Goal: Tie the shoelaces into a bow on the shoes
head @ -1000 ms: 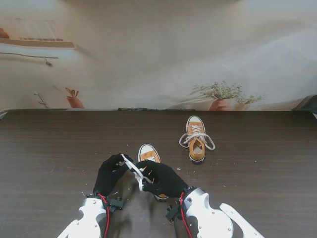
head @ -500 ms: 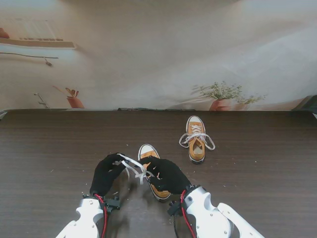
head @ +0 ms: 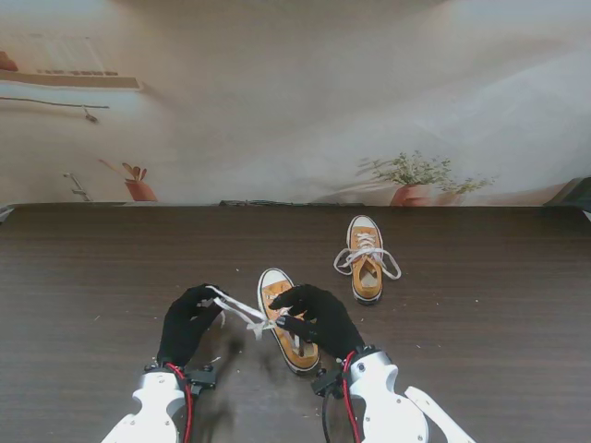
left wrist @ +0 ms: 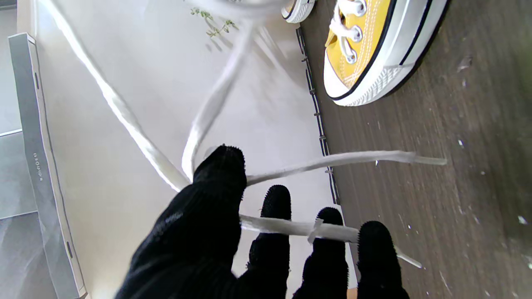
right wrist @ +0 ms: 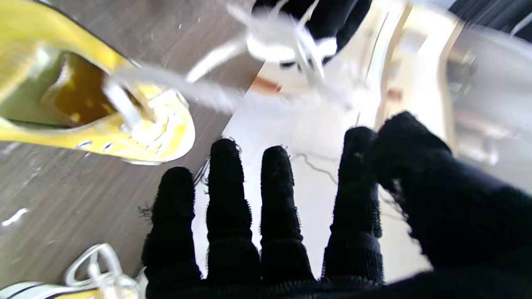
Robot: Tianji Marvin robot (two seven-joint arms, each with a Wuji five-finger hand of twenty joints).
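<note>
Fingers of the left hand (head: 189, 318) seemingly pinch the shoelaces (head: 242, 310) beside the near shoe (head: 288, 323).

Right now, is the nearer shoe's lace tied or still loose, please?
Loose: the lace stretches from the nearer shoe to the left hand, no bow.

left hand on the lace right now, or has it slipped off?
Touching. The left wrist view shows the white shoelace lying across the left hand fingers, with another strand pinned under the thumb. The stand view agrees.
</note>
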